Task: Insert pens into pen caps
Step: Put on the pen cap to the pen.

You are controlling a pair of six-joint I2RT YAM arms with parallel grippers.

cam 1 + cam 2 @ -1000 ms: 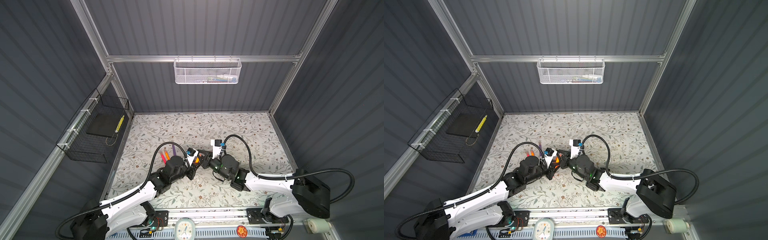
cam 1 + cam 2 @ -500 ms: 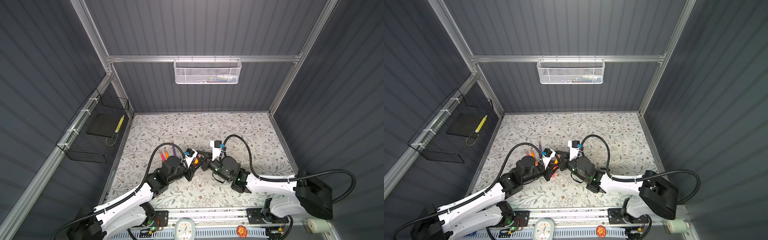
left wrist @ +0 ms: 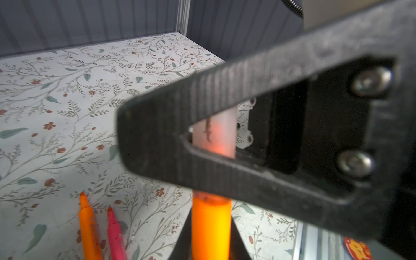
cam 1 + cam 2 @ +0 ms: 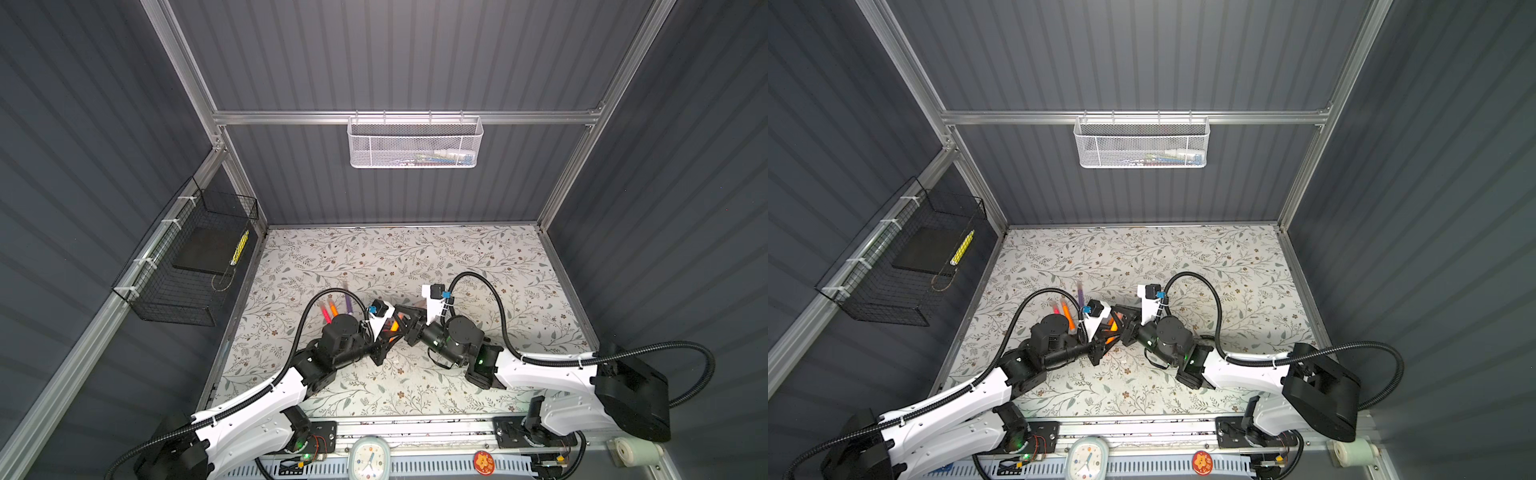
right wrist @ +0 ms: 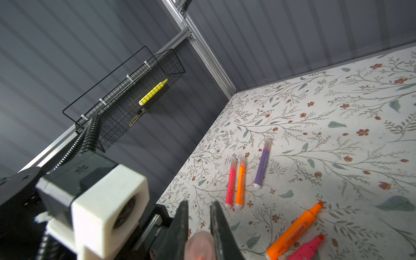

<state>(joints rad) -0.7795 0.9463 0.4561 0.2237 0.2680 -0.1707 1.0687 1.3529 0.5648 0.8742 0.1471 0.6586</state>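
Pens [image 4: 333,308] well inside mat [image 4: 415,266] edges

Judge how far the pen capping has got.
Done: capped pink pen, capped orange pen and capped purple pen lie together. In hand: left claw grips the held orange pen, its tip seemingly inside the cap pinched by the right claw. Left: bare orange pen and bare pink pen.
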